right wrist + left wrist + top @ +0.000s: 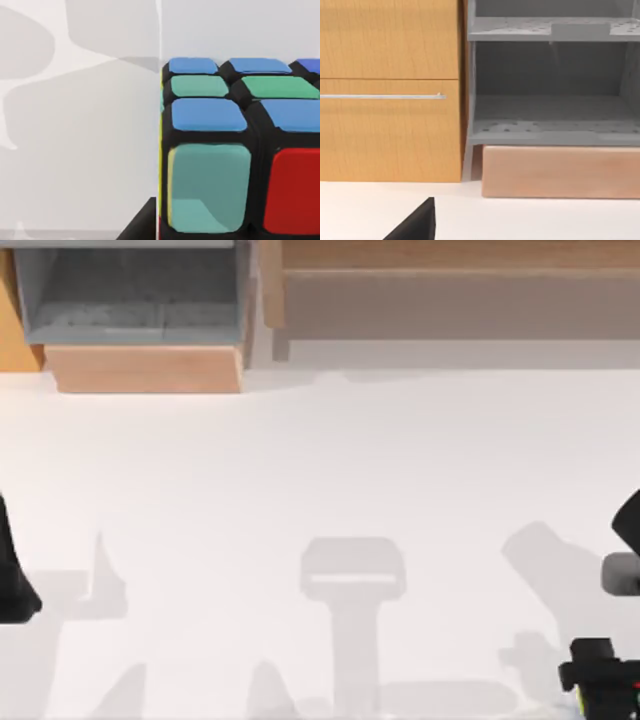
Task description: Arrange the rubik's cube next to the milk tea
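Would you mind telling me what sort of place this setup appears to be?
Probably a rendered tabletop workspace, styled like a home or office: a white table backed by a wooden cabinet and a grey shelf unit, with a rubik's cube close before the right wrist camera.

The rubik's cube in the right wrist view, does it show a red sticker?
Yes, the rubik's cube has a red sticker on its near face, beside a teal one and below blue ones.
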